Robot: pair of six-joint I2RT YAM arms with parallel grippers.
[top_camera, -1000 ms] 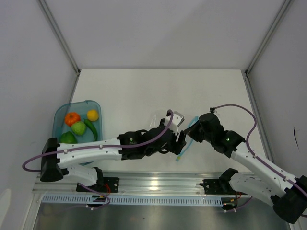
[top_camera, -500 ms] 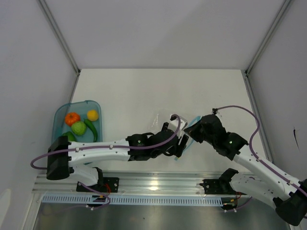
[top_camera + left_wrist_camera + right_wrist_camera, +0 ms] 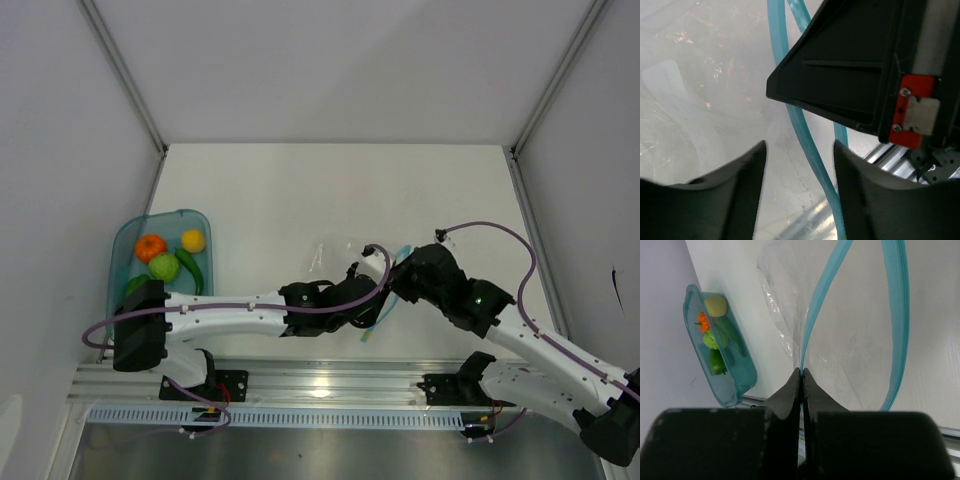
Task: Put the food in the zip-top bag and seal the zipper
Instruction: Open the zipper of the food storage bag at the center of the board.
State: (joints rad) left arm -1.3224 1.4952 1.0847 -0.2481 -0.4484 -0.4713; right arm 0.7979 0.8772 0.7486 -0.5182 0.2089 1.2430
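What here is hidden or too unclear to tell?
Top view: the left arm and right arm hide the right gripper's grip on the zip-top bag.
Top view: the left arm hides most of one green fruit.
Left wrist view: the right gripper blocks part of the zipper.
Right wrist view: the top edge cuts off the zipper loop.

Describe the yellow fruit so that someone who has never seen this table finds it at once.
At the left edge of the white table lies a teal tray. The yellow fruit sits in its far right corner, beside the orange fruit. It is the only yellow piece there; the rest are orange or green.
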